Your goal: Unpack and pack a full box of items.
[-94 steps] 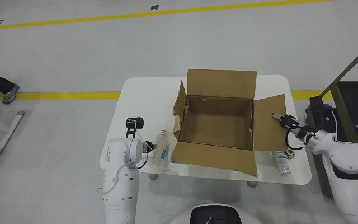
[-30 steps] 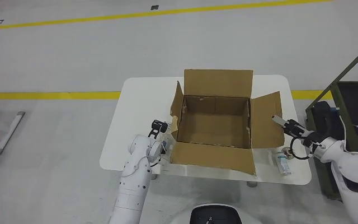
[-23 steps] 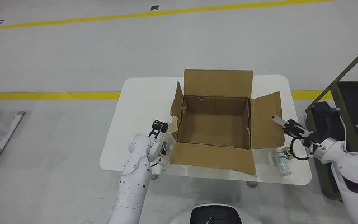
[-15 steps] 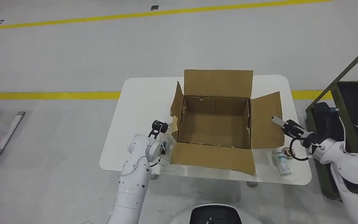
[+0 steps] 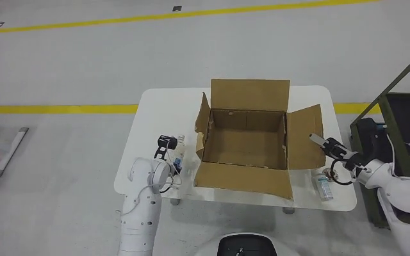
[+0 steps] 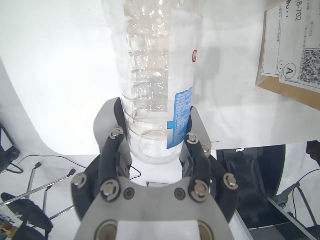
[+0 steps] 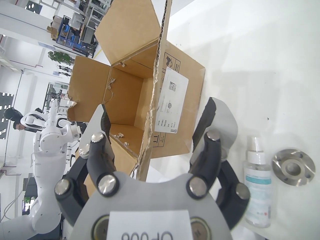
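My left claw (image 6: 155, 116) is clamping the water bottle (image 6: 152, 51) by its base beside the open cardboard box (image 5: 243, 180). Held so low, it risks pivoting loose. My right claw (image 7: 157, 108) is hanging open.

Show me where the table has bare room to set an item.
Bare: the left strip of table between its edge and the left flap of the box, beyond the water bottle in the left gripper; also the back right corner. Crowded: front right, with spray bottle and metal flange near the right gripper.
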